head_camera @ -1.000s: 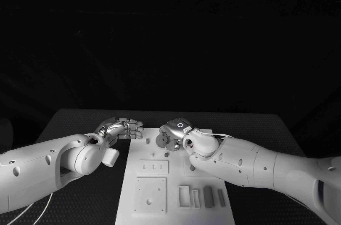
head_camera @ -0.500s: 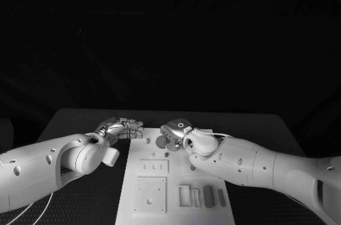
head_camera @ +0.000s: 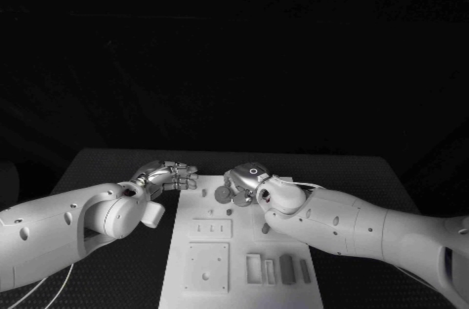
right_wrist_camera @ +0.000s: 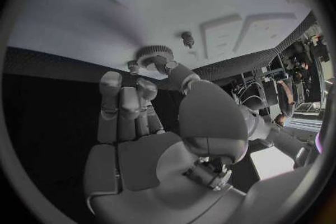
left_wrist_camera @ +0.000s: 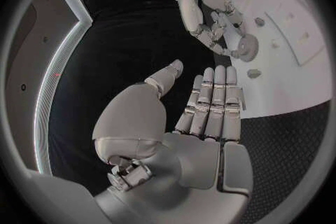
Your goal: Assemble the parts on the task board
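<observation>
Fingers of my right hand (head_camera: 247,181) open beside a gear (right_wrist_camera: 154,55) on the task board (head_camera: 245,268); my left hand (head_camera: 168,175) fingers curl empty beside it.

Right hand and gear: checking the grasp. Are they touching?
Touching. In the left wrist view the right hand is opening, a fingertip still at the gear.

Right hand (right_wrist_camera: 150,123) over the edge of the white board (right_wrist_camera: 161,5), fingertips (right_wrist_camera: 171,67) opening beside a round toothed gear (right_wrist_camera: 153,54), a small peg (right_wrist_camera: 187,39) close by, two raised plates (right_wrist_camera: 241,33) further along
</observation>
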`<state>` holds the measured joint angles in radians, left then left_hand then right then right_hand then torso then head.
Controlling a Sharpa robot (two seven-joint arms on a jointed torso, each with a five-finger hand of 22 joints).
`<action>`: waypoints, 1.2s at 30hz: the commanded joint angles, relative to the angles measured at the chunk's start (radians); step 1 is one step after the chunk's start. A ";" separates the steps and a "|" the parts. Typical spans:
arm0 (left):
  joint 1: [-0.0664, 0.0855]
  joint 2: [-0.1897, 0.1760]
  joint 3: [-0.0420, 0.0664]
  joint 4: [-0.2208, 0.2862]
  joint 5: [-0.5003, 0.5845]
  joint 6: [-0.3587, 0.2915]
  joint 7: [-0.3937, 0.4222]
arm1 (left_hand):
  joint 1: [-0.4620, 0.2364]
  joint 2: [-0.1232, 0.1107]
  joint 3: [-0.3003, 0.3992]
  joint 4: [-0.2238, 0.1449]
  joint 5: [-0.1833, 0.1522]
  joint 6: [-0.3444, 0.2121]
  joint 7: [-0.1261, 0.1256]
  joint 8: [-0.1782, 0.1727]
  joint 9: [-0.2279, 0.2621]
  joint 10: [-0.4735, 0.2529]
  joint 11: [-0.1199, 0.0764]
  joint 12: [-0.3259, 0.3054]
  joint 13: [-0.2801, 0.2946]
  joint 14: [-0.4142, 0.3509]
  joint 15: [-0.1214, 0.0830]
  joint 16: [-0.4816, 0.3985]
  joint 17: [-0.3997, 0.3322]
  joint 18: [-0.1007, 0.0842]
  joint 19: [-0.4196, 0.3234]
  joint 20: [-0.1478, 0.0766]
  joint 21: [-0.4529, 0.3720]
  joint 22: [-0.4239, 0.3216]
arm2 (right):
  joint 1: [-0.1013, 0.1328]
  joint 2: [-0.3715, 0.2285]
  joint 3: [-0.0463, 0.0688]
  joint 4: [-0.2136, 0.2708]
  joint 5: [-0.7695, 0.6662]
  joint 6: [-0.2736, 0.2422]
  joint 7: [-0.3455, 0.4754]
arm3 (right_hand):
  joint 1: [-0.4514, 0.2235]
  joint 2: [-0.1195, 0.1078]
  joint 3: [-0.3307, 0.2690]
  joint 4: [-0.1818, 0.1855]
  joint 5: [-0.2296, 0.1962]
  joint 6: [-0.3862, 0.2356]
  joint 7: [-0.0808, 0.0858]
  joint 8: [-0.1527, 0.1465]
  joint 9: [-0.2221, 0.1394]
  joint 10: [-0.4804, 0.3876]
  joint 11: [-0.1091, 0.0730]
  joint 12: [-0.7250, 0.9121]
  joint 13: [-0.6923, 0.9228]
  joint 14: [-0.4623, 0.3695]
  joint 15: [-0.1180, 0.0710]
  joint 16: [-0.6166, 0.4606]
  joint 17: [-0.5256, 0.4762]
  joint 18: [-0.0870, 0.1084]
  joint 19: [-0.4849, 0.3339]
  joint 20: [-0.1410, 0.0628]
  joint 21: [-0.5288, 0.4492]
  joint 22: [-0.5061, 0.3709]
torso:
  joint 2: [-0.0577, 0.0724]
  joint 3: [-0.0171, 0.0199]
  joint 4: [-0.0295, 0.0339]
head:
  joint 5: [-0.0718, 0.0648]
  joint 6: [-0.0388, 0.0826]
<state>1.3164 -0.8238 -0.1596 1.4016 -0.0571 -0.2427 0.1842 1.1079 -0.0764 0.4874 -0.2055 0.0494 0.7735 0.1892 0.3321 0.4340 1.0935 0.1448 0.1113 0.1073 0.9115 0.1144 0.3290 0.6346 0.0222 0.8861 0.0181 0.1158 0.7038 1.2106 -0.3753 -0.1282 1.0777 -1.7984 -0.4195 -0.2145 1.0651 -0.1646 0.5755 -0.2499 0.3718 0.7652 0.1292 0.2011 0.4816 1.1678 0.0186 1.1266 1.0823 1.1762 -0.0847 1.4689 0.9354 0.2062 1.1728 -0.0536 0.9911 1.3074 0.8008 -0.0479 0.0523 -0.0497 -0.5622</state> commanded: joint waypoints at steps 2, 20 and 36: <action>0.001 -0.001 0.001 0.001 0.003 0.014 0.008 | -0.011 -0.001 0.000 -0.005 0.001 -0.001 0.003 -0.007 -0.001 0.005 0.002 -0.004 -0.001 0.000 0.007 -0.004 0.001 -0.005 0.004 0.003 -0.003 0.002 | 0.001 -0.038 0.002 0.019 0.159 -0.087 0.125 | -0.005 0.004 0.000 0.008 0.003 0.025 0.003 0.017 0.006 0.006 0.000 -0.001 0.000 0.006 -0.003 -0.002 0.000 0.056 0.005 0.000 -0.001 0.014 | -0.001 0.0003 -0.0012 | 0.001 0.003; 0.001 -0.007 0.001 -0.010 0.003 0.014 0.013 | -0.012 0.002 0.003 -0.008 0.001 0.008 -0.001 -0.001 0.001 0.022 -0.002 0.002 0.003 0.002 0.007 -0.007 0.005 -0.004 0.005 0.003 -0.005 0.003 | 0.069 -0.299 0.045 0.063 0.601 0.114 0.463 | -0.001 0.025 -0.013 -0.032 0.004 0.066 0.031 0.039 0.006 -0.028 0.028 0.013 0.018 -0.014 0.025 0.001 0.006 0.056 -0.015 0.006 -0.004 0.019 | -0.008 0.0057 -0.0208 | 0.000 0.018; 0.001 -0.004 0.001 -0.015 0.001 0.019 0.013 | -0.013 0.001 0.003 -0.010 0.001 0.007 -0.001 -0.001 0.000 0.019 0.000 -0.001 0.002 0.002 0.007 -0.009 0.007 -0.004 0.005 0.004 -0.006 0.004 | 0.028 -0.332 0.045 -0.074 0.615 0.191 0.458 | 0.012 0.009 -0.015 -0.033 0.004 0.048 0.026 0.032 -0.003 -0.055 0.023 0.005 0.016 -0.041 0.020 -0.010 0.003 0.056 -0.043 0.021 -0.013 0.019 | -0.006 0.0078 -0.0204 | -0.001 0.008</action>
<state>1.3162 -0.8303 -0.1596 1.3866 -0.0573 -0.2410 0.1863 1.1079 -0.0764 0.4897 -0.2078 0.0494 0.7771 0.1855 0.3322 0.4341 1.1099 0.1430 0.1114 0.1088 0.9115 0.1144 0.3251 0.6406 0.0221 0.8861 0.0181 0.1158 0.7067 1.2417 -0.7109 -0.0839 1.0131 -1.1956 -0.2711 0.2282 1.0717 -0.1525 0.5632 -0.2776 0.3718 0.8206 0.1533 0.2378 0.4799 1.1199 0.0412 1.1374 1.0988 1.1422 -0.0636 1.4649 0.9402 0.2002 1.1346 -0.0317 0.9834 1.3073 0.7947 -0.0395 0.0318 -0.0527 -0.5511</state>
